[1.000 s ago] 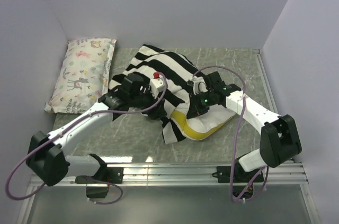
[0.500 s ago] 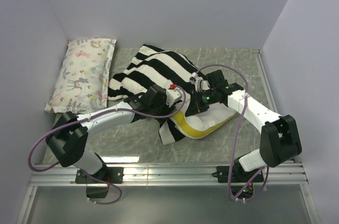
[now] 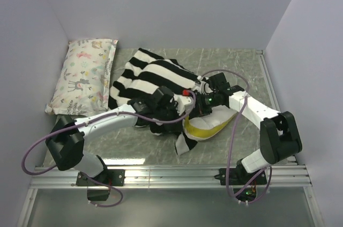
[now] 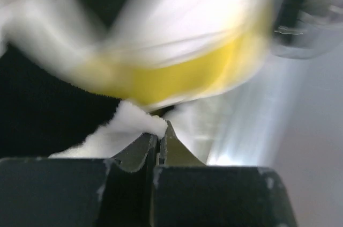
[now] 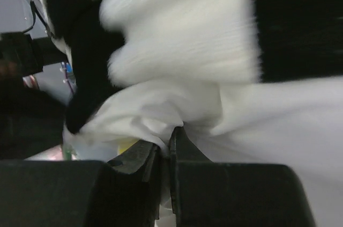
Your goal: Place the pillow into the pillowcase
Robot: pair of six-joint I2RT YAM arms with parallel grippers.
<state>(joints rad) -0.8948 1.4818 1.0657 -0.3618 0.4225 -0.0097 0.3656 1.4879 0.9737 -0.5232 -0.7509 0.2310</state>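
Observation:
The black-and-white striped pillowcase [image 3: 153, 77] lies crumpled at mid-table, its near flap over the left end of its own white inside with the yellow band. My left gripper [image 3: 182, 110] sits at that overlap. In the left wrist view my left gripper [image 4: 159, 130] is shut, with a tuft of fuzzy white pillowcase [image 4: 126, 125] pinched at its tips and the pillowcase's blurred yellow band [image 4: 171, 79] just beyond. My right gripper [image 3: 199, 104] meets it from the right. The right wrist view shows my right gripper [image 5: 166, 142] shut on a fold of the pillowcase's smooth white inside.
A floral-print pillow [image 3: 86, 77] lies along the left wall. A metal rail [image 3: 171, 173] runs along the near edge by the arm bases. Walls close in the left, back and right sides, and both arms' cables loop over the table.
My left arm swung right to the left end of the pillowcase's yellow band and its gripper closed on the pillowcase edge. The case's near flap shifted right. My right gripper stayed shut and barely moved.

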